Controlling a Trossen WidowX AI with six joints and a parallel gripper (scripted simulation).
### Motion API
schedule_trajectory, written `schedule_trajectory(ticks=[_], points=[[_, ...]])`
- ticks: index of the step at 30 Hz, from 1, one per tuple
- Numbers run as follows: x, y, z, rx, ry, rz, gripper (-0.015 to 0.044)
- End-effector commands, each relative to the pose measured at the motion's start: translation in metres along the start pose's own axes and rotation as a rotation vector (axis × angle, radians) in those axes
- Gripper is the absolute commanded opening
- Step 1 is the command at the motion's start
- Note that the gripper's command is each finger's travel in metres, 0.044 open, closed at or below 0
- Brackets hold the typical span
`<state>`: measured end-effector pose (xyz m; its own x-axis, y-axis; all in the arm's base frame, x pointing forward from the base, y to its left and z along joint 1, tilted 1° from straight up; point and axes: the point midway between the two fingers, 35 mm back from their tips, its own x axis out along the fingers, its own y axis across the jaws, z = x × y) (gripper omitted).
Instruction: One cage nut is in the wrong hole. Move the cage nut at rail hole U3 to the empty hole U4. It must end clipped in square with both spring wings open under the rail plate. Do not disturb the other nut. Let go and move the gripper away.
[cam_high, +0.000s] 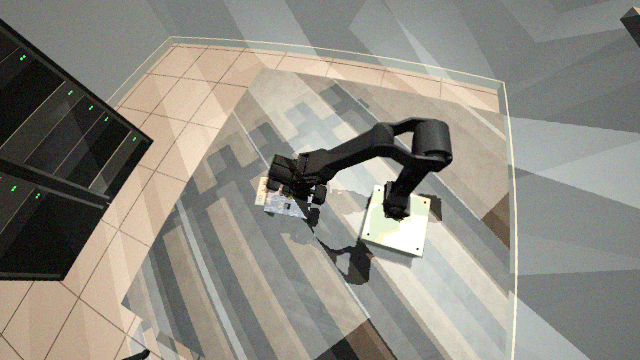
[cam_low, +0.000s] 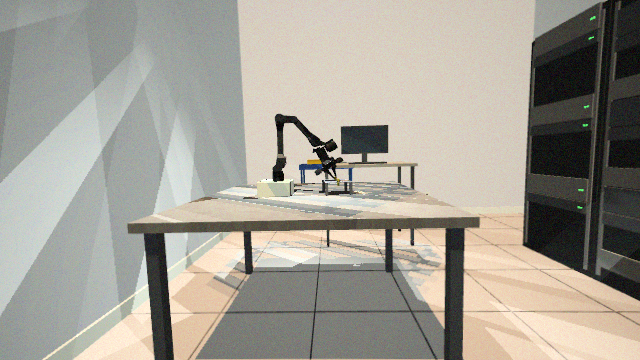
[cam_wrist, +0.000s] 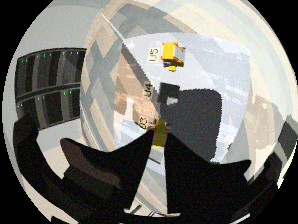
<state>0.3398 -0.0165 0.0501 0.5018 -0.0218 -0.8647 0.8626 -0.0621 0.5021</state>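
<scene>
Cage nut at U3 (cam_wrist: 160, 135): pinched between the tips of the gripper (cam_high: 295, 192) (cam_low: 336, 176) (cam_wrist: 158, 135), seen at the U3 label; whether its wings are free of the plate cannot be told. In the wrist view it lies directly between the fingertips, its long axis running roughly up the picture, along the line toward hole U4 (cam_wrist: 169, 93). U4 is seen open, just beyond the fingertips and slightly to one side. Other nut (cam_wrist: 172, 54) seated by U5, farther along the same row. Rail plate (cam_high: 276, 207) (cam_wrist: 232, 65) beneath all three. Lift, then short shift along the row, judged to be called for; squareness to be kept.
</scene>
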Motion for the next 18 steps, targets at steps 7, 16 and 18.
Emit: schedule_trajectory(ticks=[7,16,18], points=[[-0.0001,0.0012,0.0002,0.001,-0.001,-0.006,0.0038],[0.0002,0.0026,0.0001,0.001,-0.001,-0.022,0.0038],[0.0002,0.0029,0.0001,0.001,-0.001,-0.026,0.0038]])
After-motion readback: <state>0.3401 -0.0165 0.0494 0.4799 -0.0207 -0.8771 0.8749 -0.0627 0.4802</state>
